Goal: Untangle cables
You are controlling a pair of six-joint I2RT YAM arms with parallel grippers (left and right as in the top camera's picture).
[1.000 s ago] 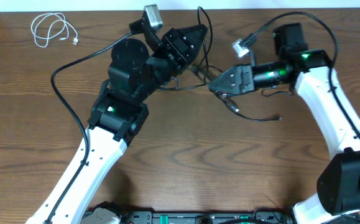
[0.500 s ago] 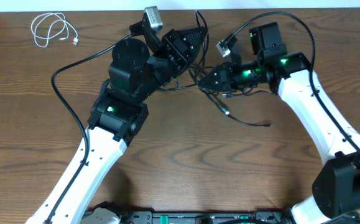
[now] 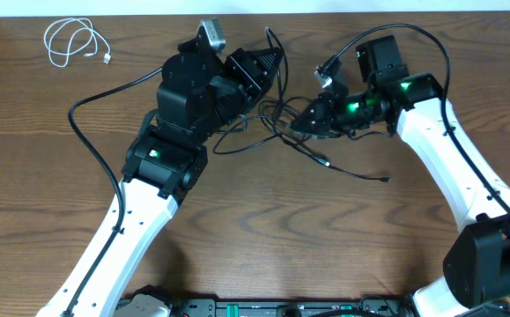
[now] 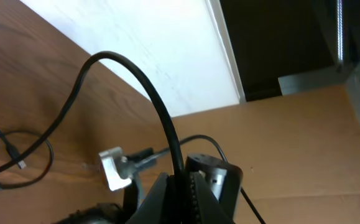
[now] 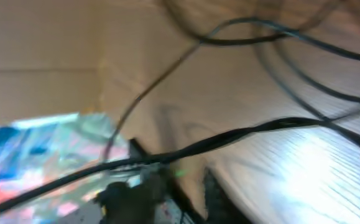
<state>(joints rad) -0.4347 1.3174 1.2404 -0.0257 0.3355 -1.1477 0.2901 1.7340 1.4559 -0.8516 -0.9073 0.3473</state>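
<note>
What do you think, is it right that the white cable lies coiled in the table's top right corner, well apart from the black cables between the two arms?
Not quite: the overhead view shows the white cable coiled in the top left corner of the table, not the right. The rest stands: it lies well apart from the black cables between the left gripper and right gripper.

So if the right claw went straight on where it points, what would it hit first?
Probably the black cables bunched just ahead of the right claw; height is hard to judge.

One white cable [image 3: 71, 42] and a tangle of perhaps three black cables [image 3: 277, 123].
</note>
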